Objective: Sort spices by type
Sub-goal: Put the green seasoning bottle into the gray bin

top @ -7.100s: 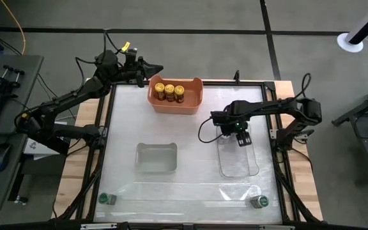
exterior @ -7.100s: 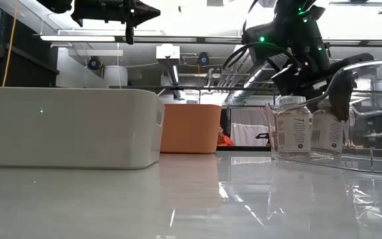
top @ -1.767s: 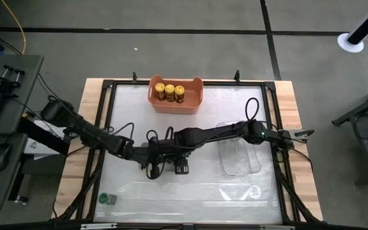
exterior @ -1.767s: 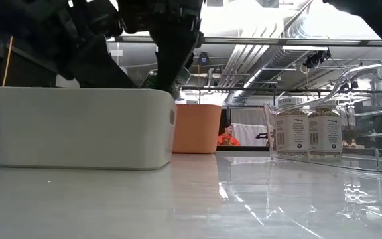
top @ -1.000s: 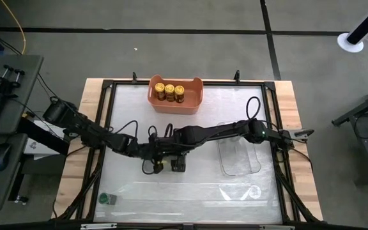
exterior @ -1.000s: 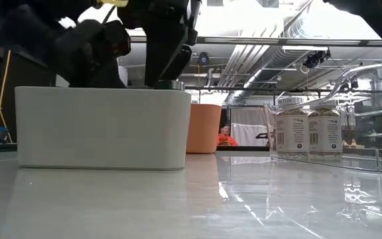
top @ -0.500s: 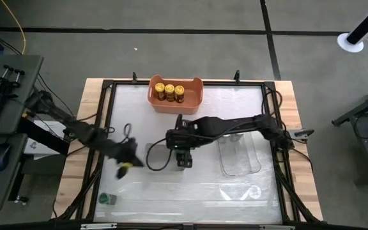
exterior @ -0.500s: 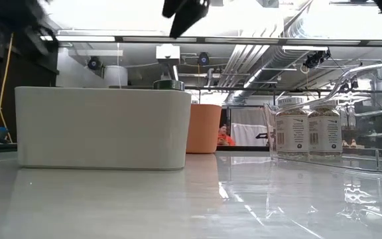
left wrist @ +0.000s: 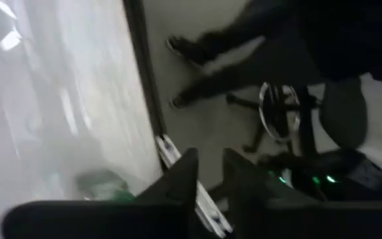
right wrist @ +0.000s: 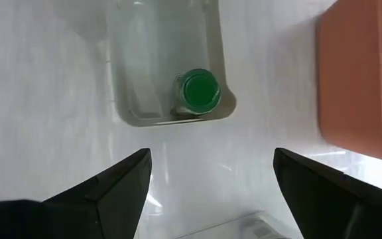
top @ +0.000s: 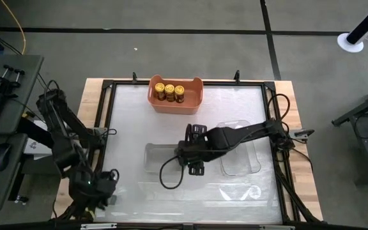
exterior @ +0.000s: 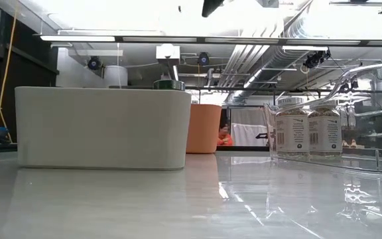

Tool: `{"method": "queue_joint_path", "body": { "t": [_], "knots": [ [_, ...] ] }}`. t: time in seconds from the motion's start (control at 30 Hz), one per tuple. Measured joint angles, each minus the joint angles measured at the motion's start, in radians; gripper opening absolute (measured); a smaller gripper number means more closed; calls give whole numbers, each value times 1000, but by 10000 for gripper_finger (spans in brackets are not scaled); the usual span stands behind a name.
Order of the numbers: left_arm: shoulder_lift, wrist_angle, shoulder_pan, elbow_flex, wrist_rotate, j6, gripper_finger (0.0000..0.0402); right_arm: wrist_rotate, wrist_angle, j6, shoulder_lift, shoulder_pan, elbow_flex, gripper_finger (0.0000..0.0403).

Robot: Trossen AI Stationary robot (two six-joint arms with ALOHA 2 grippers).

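Left wrist view shows your left gripper (left wrist: 207, 174) narrow and empty with the last green jar (left wrist: 101, 182) just beside it near the desk (left wrist: 52, 99) edge, so a misjudged approach could knock it off.

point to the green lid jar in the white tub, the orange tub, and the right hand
green-lid jar (right wrist: 200, 91), right wrist view, on its lid top.
orange tub (top: 175, 103), high view, on its front wall.
right hand (right wrist: 211, 179), right wrist view, midway between its open fingertips.
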Motion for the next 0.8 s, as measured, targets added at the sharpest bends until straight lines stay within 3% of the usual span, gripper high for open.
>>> {"method": "queue_joint_path", "body": {
  "t": [0.13,0.3,0.43,0.57,0.8],
  "knots": [
    [35,-17,-12,9,75,-51,134,60,0,26,0,16,0,311],
    [48,-106,-16,-15,70,-24,243,80,0,78,0,16,0,311],
    [58,-119,-24,-81,50,-16,306,82,-2,104,0,18,0,311],
    [61,-118,-45,-139,-7,-80,338,83,-15,146,0,29,-1,311],
    [64,-106,-79,-161,-73,-165,344,113,-16,161,0,45,-1,311]
  ]
}}
